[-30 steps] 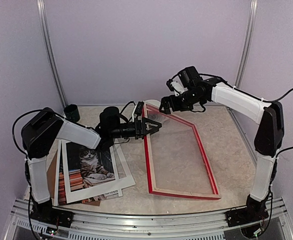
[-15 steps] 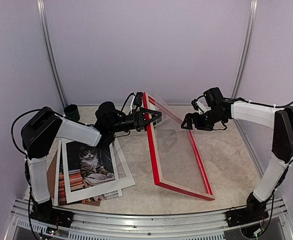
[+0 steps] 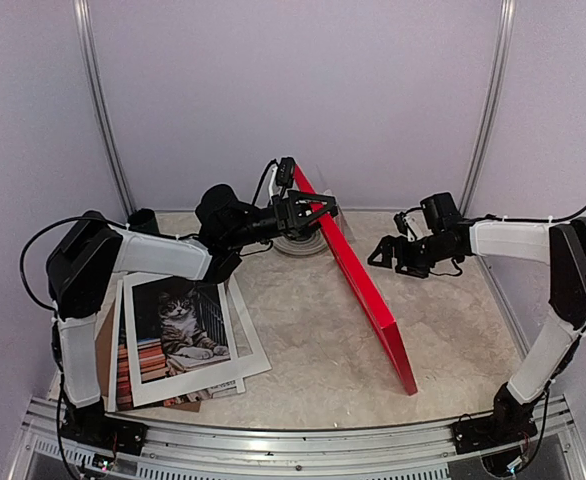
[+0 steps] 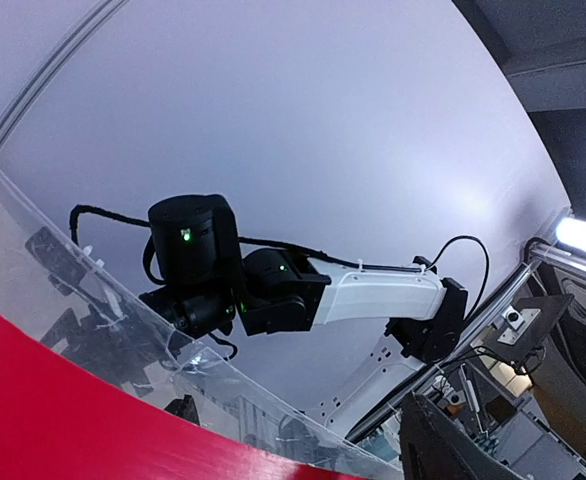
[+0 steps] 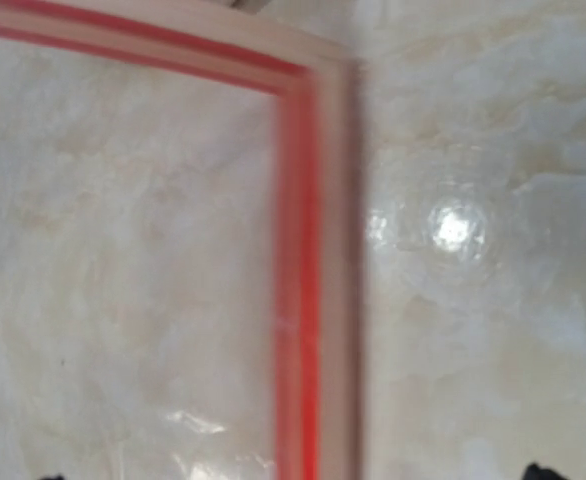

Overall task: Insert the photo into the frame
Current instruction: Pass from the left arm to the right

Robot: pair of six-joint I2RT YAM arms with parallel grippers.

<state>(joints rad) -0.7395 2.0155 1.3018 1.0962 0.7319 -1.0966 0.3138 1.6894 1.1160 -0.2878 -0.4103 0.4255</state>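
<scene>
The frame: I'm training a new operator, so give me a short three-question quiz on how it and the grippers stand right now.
1. True or false: the frame lies flat.
2. The right gripper is: A open, clear of the frame; B shut on the frame; C shut and empty.
3. What holds the frame's far end up?
Key: 1 false, it stands tilted up on one long edge; 2 A; 3 the left gripper.

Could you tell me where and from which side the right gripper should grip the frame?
Probably the raised long edge of the frame, near its middle, from the right: it stands almost upright on its other long edge, the left gripper holds the far end, and the open right gripper is on that side.
</scene>
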